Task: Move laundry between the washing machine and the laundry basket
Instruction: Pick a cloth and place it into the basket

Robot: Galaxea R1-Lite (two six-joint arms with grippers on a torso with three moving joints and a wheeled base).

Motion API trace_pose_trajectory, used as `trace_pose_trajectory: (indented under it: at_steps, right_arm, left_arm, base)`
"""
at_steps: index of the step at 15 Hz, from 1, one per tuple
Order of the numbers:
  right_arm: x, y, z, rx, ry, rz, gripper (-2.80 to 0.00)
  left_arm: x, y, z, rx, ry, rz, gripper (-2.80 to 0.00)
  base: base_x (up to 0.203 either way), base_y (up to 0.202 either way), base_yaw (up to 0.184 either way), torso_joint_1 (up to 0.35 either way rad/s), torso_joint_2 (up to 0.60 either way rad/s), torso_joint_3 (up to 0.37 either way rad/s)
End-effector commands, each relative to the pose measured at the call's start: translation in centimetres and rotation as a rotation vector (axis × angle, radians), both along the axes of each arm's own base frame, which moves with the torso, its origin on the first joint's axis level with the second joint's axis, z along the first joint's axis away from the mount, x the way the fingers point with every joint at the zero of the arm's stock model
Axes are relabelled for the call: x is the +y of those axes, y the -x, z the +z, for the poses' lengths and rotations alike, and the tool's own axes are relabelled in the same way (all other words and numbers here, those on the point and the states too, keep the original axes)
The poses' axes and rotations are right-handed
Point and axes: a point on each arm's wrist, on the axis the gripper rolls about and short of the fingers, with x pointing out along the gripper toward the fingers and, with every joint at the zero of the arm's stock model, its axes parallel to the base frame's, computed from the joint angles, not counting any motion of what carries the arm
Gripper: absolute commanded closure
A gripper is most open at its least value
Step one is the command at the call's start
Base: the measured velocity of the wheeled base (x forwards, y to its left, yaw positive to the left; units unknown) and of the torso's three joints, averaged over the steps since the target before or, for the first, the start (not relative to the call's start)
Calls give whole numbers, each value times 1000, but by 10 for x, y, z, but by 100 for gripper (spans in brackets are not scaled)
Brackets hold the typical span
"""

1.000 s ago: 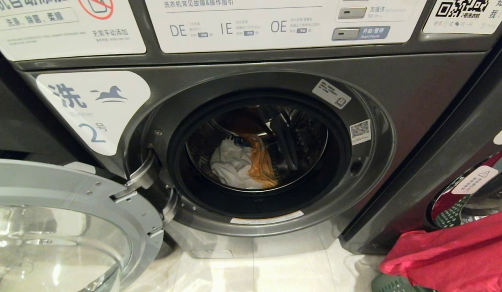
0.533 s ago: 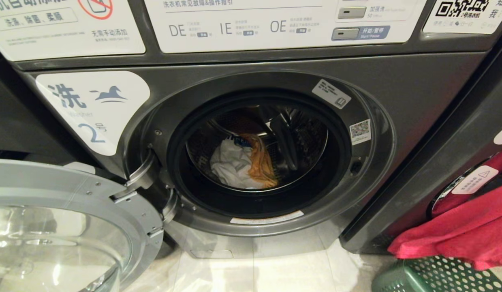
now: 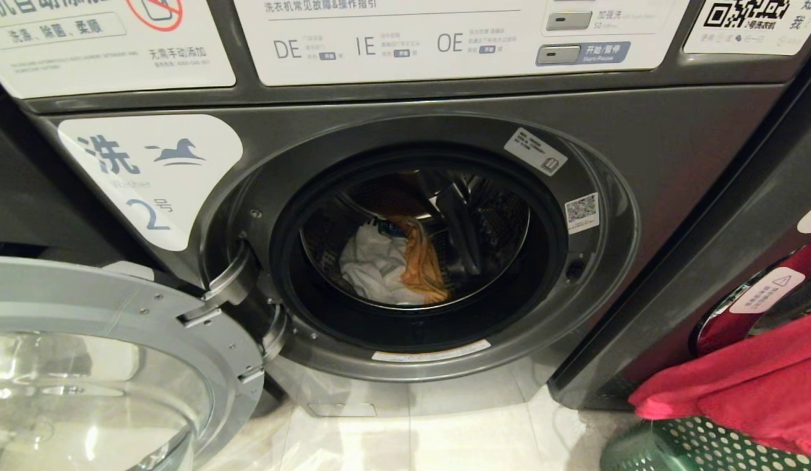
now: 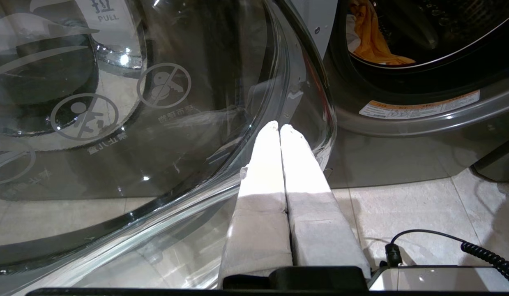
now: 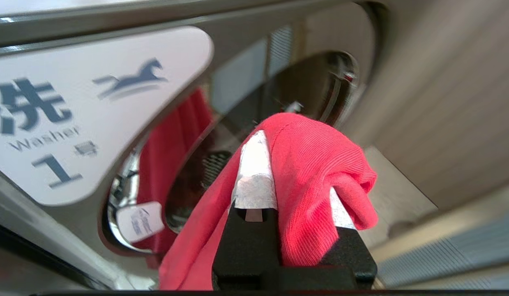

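Visibly bunched, the red ribbed garment [image 5: 307,185] drapes over the right gripper [image 5: 291,164].

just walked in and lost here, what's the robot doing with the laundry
The right pincer is shut on a red garment, which hangs above the green laundry basket to the right of the washing machine. The washer's door is swung open, and a white garment and an orange garment lie in the drum. The left pincer is shut and empty, parked low by the open door.
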Motion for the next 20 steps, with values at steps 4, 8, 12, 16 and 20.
trace_pose_trajectory:
  at_steps: [4,8,12,16,20]
  right_arm:
    - [6,18,7,-30,33,-97,0]
    - [16,29,15,-67,75,-145,0]
    - [34,41,15,-94,115,-147,0]
    - [53,54,19,-133,167,-157,0]
    - [56,58,22,-144,187,-219,0]
  left_arm:
    - [0,0,0,-2,0,0,0]
    - [0,0,0,-2,0,0,0]
    - [0,0,0,0,0,0,0]
    - [0,0,0,-2,0,0,0]
    - [0,0,0,-2,0,0,0]
  base:
    - [0,0,0,0,0,0]
    - [0,0,0,0,0,0]
    - [0,0,0,0,0,0]
    - [0,0,0,0,0,0]
    - [0,0,0,0,0,0]
